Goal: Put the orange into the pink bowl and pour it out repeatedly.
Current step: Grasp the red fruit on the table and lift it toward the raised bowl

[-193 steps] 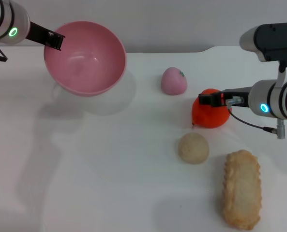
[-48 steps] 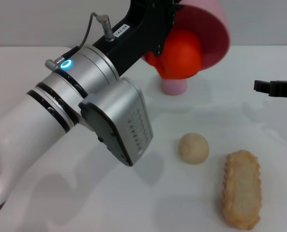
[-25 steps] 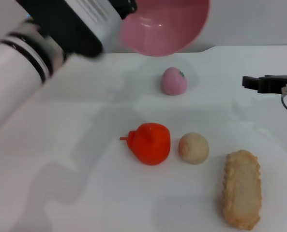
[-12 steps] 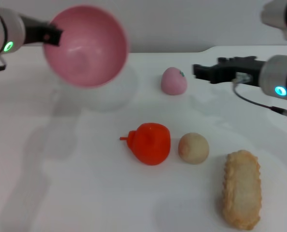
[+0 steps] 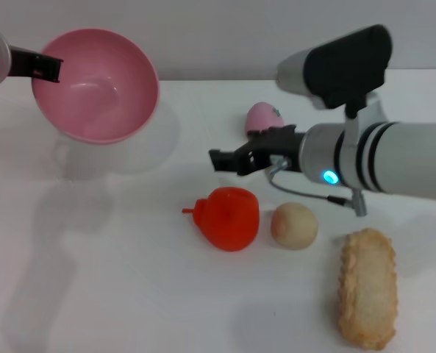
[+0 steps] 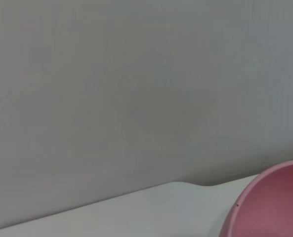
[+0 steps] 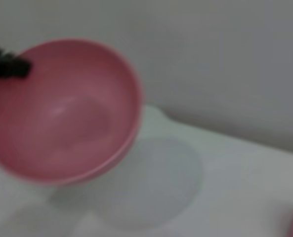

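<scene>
Since half a second ago, the right arm has swung inward from the far right, and the right gripper (image 5: 225,159) now hangs over the middle of the desk (image 5: 115,294). The left gripper (image 5: 47,68) has carried the pink bowl (image 5: 96,84) slightly further toward the robot's left; the orange (image 5: 229,218) has not shifted.

Current state:
- The orange rests on the desk, just beside a beige ball (image 5: 294,225), nub pointing to the robot's left. It is outside the bowl.
- The left gripper pinches the bowl's rim and holds the bowl raised above the desk at far left, its opening tilted toward the camera. The bowl appears empty in the head view and in the right wrist view (image 7: 62,111).
- The right gripper's fingers are not resolved clearly; whether they are spread or pressed together cannot be told.

Controlling relation: the orange lies directly in front of and below the right gripper, nearer the robot's body, with a small gap between them. The right arm is by far the nearer arm; the left is occupied. The next move is judged to be a short descent onto the orange.
</scene>
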`<state>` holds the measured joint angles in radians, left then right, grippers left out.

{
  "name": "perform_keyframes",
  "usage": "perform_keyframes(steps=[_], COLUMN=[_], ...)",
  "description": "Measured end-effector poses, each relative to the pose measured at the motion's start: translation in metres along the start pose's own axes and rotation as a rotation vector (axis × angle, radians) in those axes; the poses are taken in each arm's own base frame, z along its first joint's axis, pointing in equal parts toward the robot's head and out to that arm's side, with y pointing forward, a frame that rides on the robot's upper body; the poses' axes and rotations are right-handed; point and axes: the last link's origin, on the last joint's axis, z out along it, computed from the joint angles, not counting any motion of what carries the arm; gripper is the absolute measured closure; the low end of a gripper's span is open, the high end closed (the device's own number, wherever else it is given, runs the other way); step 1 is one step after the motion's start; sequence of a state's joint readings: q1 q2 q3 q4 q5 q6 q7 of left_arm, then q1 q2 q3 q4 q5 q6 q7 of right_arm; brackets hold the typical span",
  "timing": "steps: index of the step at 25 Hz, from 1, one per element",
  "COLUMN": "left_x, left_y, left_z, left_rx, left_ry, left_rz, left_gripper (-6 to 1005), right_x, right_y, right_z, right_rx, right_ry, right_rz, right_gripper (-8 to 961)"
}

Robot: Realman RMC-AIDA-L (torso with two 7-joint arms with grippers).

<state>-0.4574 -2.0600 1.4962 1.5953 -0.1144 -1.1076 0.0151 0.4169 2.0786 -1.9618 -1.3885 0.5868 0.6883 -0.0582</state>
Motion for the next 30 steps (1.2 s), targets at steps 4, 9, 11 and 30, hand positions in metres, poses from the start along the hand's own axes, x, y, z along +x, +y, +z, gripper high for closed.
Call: perform_keyframes(steps=[4,9,11,30], left_x=[0.004,0.006,0.007,0.007], left_y=[0.004,0.007,0.009,0.010], left_z=[0.005,0.009,0.010,0.010], left_rx=[-0.007,-0.012,-0.014,-0.015], left_ry=[-0.011,-0.018,-0.018,-0.021], left_rz=[0.014,0.031,0.039,0.045], left_gripper=[954,954,954,954], right_x=[0.006,0.018,0.021,0.032], right_y=[0.003,0.005,0.005,0.016], right_z=[0.004,0.009,0.011,0.034], right_rx=[-0.015,-0.030,-0.038,-0.082], right_ry=[0.014,0.047,0.058,0.145], right_rz=[0.016,0.043,0.054,0.045], right_gripper=[203,222,230,302])
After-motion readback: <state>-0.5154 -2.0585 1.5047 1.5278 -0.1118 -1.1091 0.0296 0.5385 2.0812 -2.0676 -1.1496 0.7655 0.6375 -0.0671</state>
